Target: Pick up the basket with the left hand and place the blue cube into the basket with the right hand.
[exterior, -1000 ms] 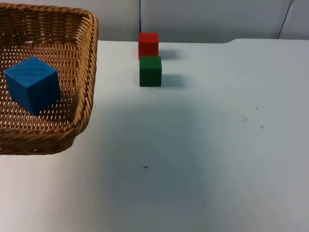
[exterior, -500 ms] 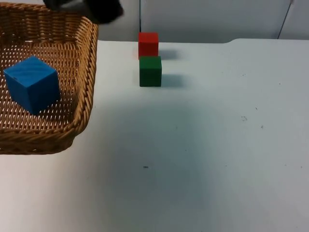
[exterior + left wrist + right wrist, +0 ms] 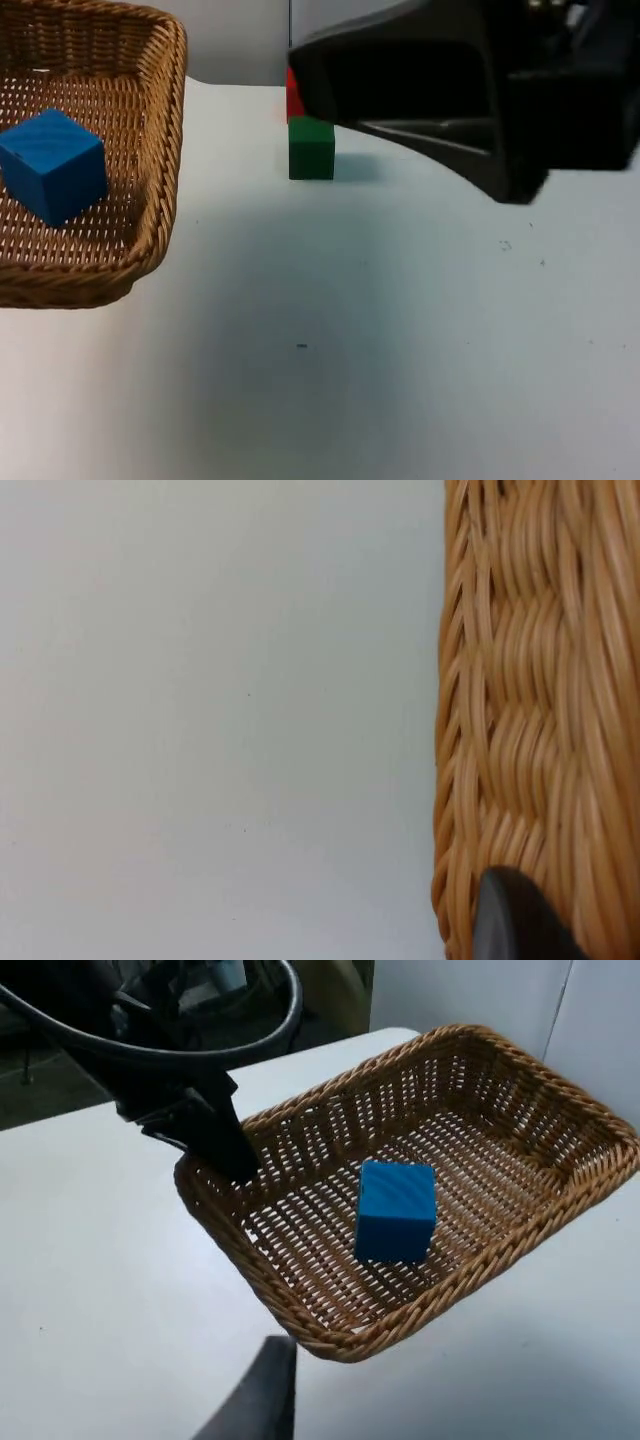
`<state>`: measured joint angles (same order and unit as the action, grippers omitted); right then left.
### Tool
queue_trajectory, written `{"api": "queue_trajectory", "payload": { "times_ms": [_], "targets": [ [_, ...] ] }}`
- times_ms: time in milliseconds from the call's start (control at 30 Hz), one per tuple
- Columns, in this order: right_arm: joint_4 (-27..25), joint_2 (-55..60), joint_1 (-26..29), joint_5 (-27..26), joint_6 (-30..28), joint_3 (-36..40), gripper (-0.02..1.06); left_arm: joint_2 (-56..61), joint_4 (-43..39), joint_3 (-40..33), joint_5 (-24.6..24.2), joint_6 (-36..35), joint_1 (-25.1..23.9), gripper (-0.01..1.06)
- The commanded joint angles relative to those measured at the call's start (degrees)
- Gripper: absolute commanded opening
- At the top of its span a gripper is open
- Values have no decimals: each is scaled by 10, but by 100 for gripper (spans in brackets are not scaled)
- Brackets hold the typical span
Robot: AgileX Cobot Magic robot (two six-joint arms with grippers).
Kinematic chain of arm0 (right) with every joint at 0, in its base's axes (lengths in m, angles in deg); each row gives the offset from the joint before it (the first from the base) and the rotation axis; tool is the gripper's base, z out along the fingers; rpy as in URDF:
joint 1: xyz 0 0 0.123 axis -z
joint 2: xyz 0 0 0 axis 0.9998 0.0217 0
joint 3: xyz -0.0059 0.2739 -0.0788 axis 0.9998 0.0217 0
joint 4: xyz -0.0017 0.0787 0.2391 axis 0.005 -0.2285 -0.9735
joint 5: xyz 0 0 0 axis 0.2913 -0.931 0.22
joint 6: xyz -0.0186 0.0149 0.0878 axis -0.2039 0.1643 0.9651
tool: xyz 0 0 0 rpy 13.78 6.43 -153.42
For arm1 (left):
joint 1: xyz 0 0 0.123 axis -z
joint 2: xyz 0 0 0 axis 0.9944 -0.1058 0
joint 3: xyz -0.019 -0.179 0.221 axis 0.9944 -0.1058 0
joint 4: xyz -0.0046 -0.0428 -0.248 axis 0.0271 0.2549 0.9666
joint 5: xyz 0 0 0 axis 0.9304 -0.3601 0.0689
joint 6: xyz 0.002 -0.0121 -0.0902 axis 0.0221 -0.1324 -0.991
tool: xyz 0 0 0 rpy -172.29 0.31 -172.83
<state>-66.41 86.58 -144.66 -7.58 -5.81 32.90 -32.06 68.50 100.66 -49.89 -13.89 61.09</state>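
Top view: right arm hiding red cube

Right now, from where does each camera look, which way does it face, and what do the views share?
Top view: fixed above, looking down and forward at the white table; woven wicker basket holding the blue cube, green cube, red cube partly behind the right arm.
Left wrist view: along the left gripper, facing the basket's wall.
Right wrist view: facing the basket, blue cube and left gripper on its rim; own fingertip.
Shared: the basket in all three.
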Motion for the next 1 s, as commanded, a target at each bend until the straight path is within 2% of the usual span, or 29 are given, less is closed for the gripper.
{"api": "queue_trajectory", "payload": {
  "times_ms": [0, 167, 567, 733, 967],
  "targets": [
    [-4, -27, -1, -5, -1, 15, 99, -8, 29, 1, 9, 5, -1, 0],
    [-4, -89, -1, 9, -1, 38, 99, -55, 68, 3, 14, 48, -1, 0],
    [-3, -231, -1, 126, -1, 39, 99, -192, 84, 82, 1, 80, -1, 0],
    [-3, -265, -1, 154, -1, 39, 99, -235, 97, 103, 1, 109, 2, 0],
    [-3, -279, -1, 163, -1, 39, 99, -279, 104, 117, 16, 126, 10, 0]
  ]
}}
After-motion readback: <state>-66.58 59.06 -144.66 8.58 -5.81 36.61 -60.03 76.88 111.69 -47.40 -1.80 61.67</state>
